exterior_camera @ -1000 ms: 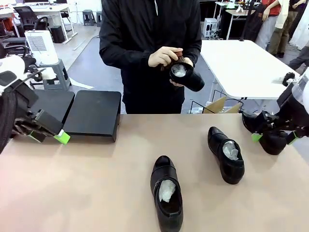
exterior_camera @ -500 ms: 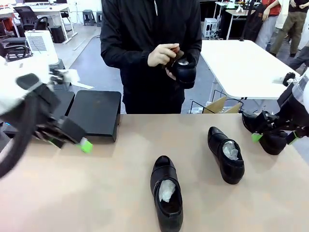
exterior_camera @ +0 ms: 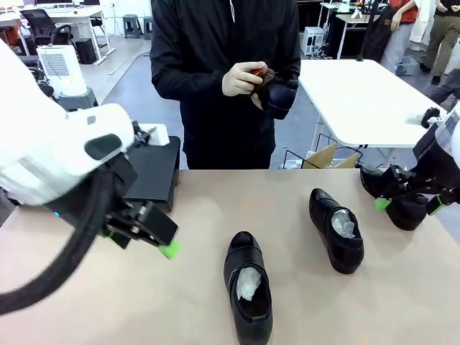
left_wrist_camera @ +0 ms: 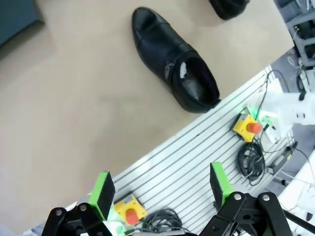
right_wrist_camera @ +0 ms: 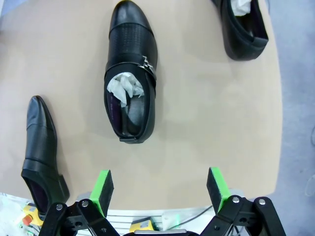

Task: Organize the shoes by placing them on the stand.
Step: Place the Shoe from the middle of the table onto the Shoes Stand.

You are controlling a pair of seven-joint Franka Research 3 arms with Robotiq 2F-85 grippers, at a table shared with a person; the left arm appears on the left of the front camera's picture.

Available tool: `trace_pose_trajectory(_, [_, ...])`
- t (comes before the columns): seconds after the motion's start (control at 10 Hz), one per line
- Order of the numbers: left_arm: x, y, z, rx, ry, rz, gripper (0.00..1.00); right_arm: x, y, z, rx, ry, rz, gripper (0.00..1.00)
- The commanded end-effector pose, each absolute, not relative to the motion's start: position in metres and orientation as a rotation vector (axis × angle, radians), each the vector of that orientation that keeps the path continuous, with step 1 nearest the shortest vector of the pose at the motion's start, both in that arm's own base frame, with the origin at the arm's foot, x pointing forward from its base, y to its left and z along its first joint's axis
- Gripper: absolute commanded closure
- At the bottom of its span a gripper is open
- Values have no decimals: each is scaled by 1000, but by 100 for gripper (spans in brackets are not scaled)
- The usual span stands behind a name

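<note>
Left claw [left_wrist_camera: 161, 189] is wide open and empty, right over the table [left_wrist_camera: 74, 123] edge. One shoe [left_wrist_camera: 174, 73] is ahead, with the stand [exterior_camera: 162, 172] farther ahead, off to one side. Right claw [right_wrist_camera: 160, 186] is open and empty too, with a paper-stuffed shoe [right_wrist_camera: 132, 83] dead ahead and bare tabletop between.

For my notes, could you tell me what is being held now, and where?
The person's hands hold a shoe by its upper end; the left gripper and right gripper are empty.

The left arm [exterior_camera: 50, 154] is big, round and white, with a thick black cable [exterior_camera: 85, 237]. Its black fingers [exterior_camera: 168, 249] have green tips. The person [exterior_camera: 215, 43] wears a black jacket with long sleeves.
</note>
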State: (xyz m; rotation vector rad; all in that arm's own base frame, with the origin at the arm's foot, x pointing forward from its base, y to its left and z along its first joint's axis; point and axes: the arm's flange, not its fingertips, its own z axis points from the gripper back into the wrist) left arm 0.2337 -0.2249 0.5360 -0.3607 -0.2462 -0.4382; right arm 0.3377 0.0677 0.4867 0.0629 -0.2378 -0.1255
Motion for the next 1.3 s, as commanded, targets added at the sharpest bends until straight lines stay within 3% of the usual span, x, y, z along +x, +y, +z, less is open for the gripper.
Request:
trace_pose_trajectory(0.0, [242,-211,536,-367,-266,-454,0,337,67,487,73,-235,-122,0])
trace_pose_trajectory(0.2, [223,-282,537,-385,-263,-514,0,337,67,487,73,-235,-122,0])
trace_pose_trajectory(0.5, [215,-411,495,-363,-247,-665,0,337,67,487,73,-235,-122,0])
trace_pose_trajectory(0.8, [226,-464,439,-223,-251,-613,0,337,67,487,73,-235,-122,0])
trace_pose_trajectory(1.0, [235,-476,429,-178,-256,-505,0,337,67,487,73,-235,-122,0])
trace_pose_trajectory(1.2, [229,-486,424,-189,-167,-463,0,337,67,487,73,-235,-122,0])
